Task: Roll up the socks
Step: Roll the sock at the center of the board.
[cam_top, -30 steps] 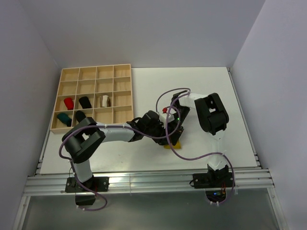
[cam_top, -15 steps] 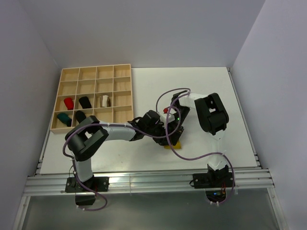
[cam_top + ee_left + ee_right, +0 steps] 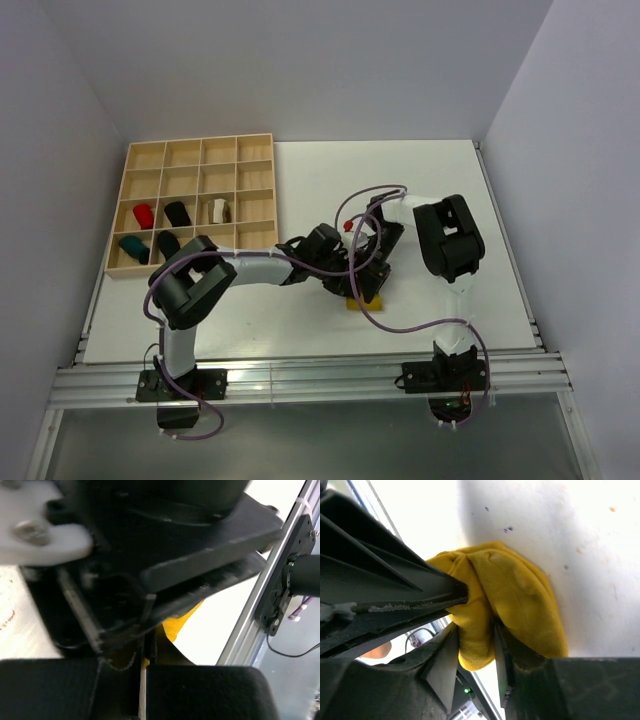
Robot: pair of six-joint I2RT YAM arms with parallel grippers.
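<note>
The mustard yellow sock (image 3: 362, 303) lies bunched on the white table, mostly hidden under both grippers in the top view. My right gripper (image 3: 475, 630) is opening around a fold of this sock (image 3: 520, 595), with fabric bulging between its fingers. My left gripper (image 3: 142, 662) meets it from the left. Its jaws are nearly together, with a bit of the yellow sock (image 3: 186, 616) at their tips. Rolled socks sit in the wooden tray: a red one (image 3: 143, 215), a black one (image 3: 177, 212), a white one (image 3: 219, 210), a teal one (image 3: 132, 246) and a dark one (image 3: 167, 243).
The wooden compartment tray (image 3: 255, 150) stands at the table's far left. Purple cables (image 3: 400, 325) loop over the table round the arms. The right arm's body fills most of the left wrist view. The metal rail (image 3: 300, 375) runs along the near edge.
Both grippers have shifted a little to the right and nearer, staying together over the yellow sock. The left forearm has stretched further right.
</note>
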